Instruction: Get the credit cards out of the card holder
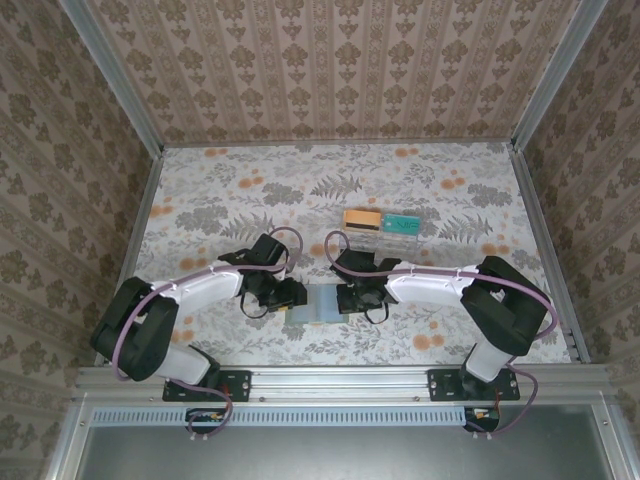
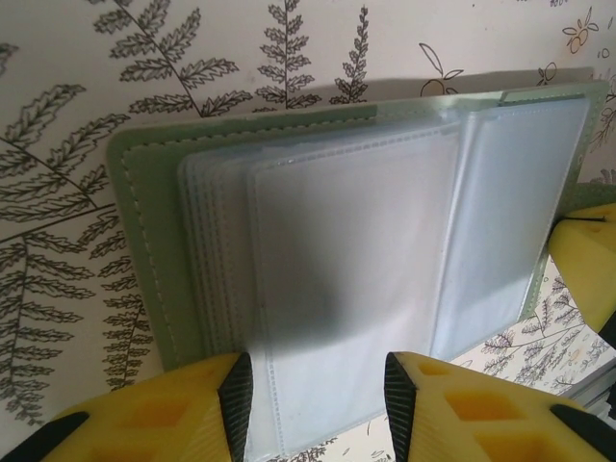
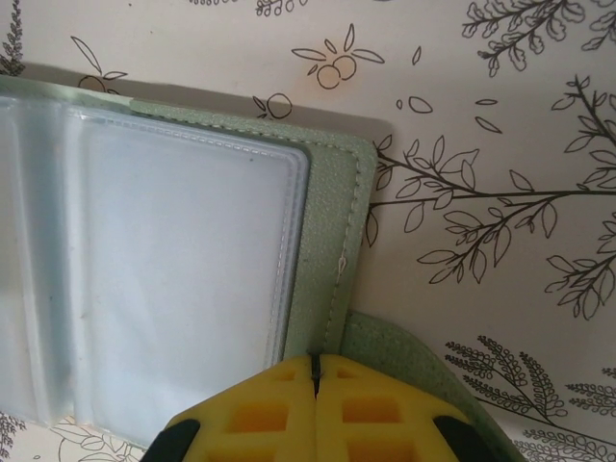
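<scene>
Soft, even, slightly warm light fills the top external view. The floral desk [image 1: 300, 180] is bright without glare, and only faint shadows lie under the two arms.

In the left wrist view a broad grey shadow crosses the clear sleeves of the card holder [image 2: 154, 289], darkest near the lens, while the far right corner washes pale. The yellow fingers [image 2: 164, 419] of the left end effector [image 2: 313, 399] are out of focus.

The right wrist view is bright and flat, with the fern print crisp. A thin shadow runs along the card holder's far edge, and the right end effector [image 3: 315, 371] looks soft.
</scene>
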{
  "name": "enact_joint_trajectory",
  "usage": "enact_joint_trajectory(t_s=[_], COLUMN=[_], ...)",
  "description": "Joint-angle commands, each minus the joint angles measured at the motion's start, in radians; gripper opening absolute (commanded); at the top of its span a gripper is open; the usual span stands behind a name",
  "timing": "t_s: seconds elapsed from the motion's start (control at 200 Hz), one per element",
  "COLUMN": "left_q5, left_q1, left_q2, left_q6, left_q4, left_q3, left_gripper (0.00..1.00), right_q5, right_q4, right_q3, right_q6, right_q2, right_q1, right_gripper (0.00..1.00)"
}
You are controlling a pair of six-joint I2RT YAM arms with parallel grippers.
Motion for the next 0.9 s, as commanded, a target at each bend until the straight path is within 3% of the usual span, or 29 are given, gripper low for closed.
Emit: enact_joint_trajectory(t_s=[0.0,0.57,0.895], left_q5=[0.024,0.131,0.102], left_q1=[-0.013,-0.035,-0.031], left_q2=[0.027,0.041,0.005], left_q6=[0.005,-0.005,-0.003], left_q4=[0.014,0.138,0.11], left_q3=[-0.001,0.002,0.0], left_gripper=[0.44,0.51,0.52], right_q5=[-0.023,-0.039,-0.038], right_q4=[0.015,0.021,0.022], right_q3=[0.009,0.005,0.002], right_q6=[0.026,0.035,0.037], right_q2=[0.033,0.043,0.044], right_q1=[0.006,0.01,0.012], right_gripper=[0.0,0.0,0.0])
